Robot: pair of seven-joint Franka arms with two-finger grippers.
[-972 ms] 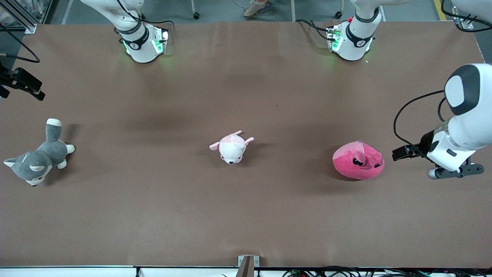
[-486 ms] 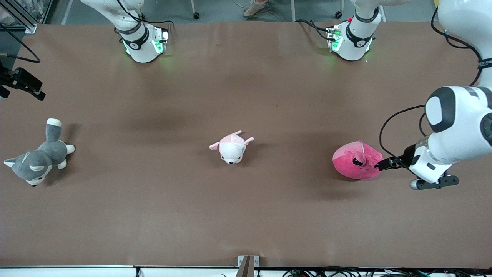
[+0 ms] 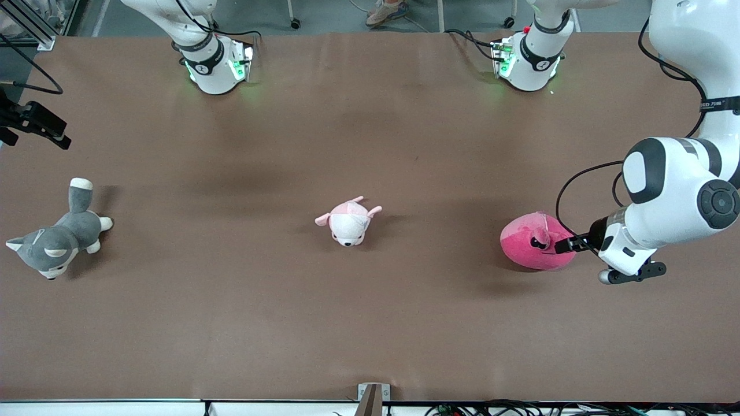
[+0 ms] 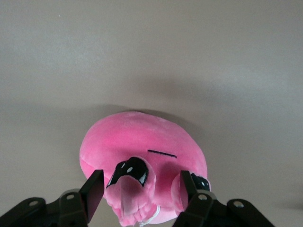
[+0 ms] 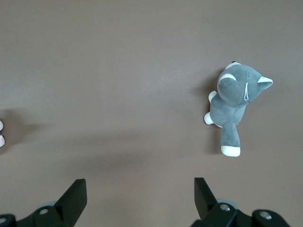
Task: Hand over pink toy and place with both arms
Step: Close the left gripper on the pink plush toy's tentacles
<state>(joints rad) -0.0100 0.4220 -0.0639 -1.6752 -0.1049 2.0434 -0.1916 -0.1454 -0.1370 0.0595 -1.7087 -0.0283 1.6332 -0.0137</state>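
The left hand (image 4: 142, 191) straddles the pink toy's (image 3: 535, 248) face, fingers apart and not clamped, on the brown surface (image 3: 370, 323) toward the left arm's end — the right hand (image 5: 139, 196) waits, spread wide.

Hot-pink toy (image 3: 529, 245), black eyes; brown table (image 3: 370, 323).

pink toy (image 3: 529, 247) | look: hot-pink rounded plush blob, angry black eyes, small ears, thin black mouth line | pose: resting on brown table, face turned to 3 o'clock in front view | place: toward left arm's end, at 3 o'clock from table centre
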